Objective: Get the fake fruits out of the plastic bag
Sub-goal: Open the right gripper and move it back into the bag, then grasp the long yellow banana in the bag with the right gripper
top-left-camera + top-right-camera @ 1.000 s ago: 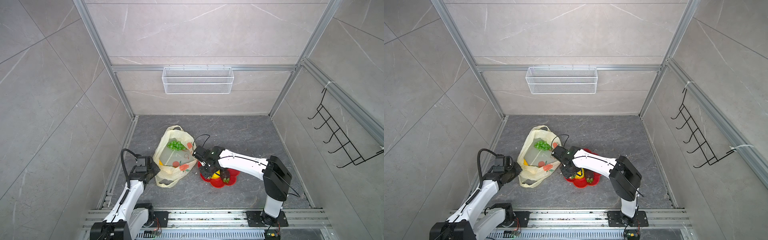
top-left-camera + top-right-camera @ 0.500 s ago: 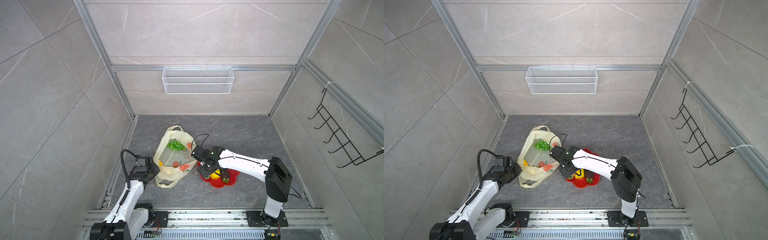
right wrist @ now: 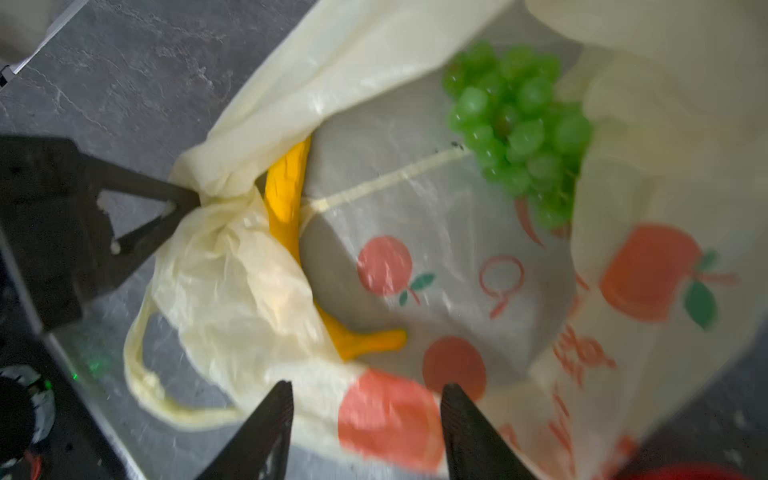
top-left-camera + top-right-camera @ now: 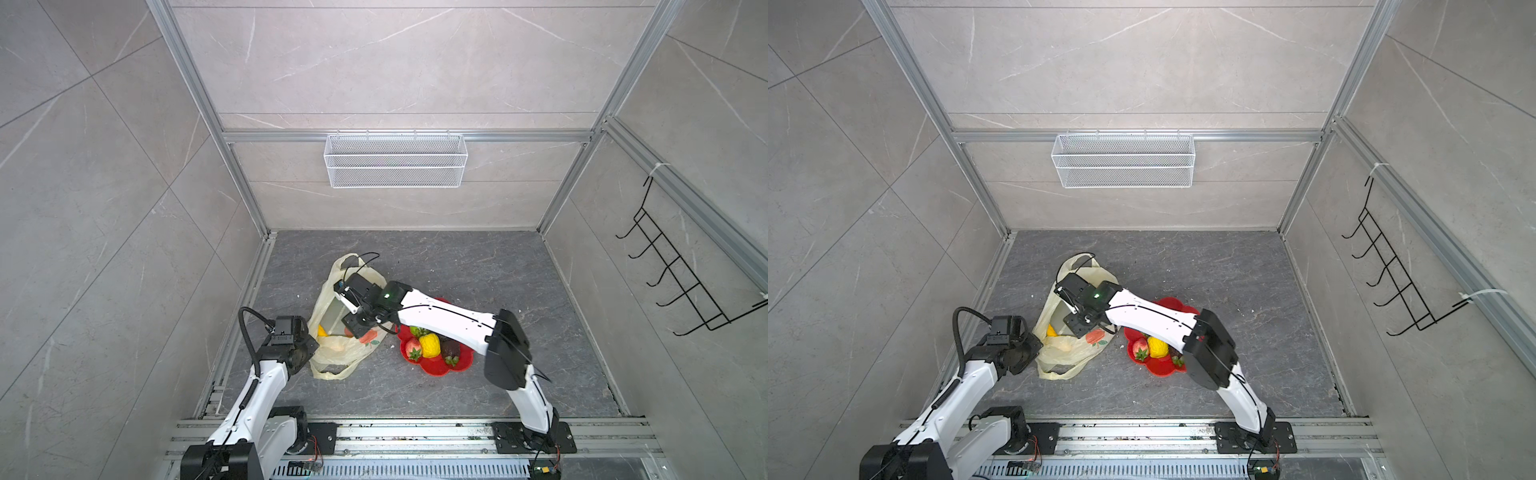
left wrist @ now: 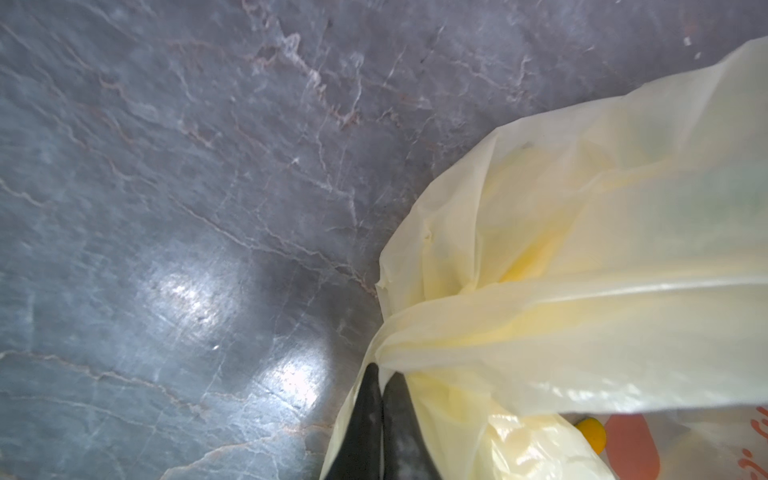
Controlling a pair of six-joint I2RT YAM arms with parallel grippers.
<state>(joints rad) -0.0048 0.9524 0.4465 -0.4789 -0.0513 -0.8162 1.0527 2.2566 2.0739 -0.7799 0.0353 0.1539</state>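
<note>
Much of banana (image 3: 286,195) under plastic bag (image 3: 232,266) folds; grapes (image 3: 519,124) blurry.

This is a robotics lab test cell: grey marble-look wall panels (image 4: 374,62) in an aluminium frame (image 4: 519,136), a wire basket (image 4: 395,166) and hook rack (image 4: 681,270), two robot arms (image 4: 262,390) (image 4: 449,320) bolted to a slotted rail (image 4: 415,432).
</note>
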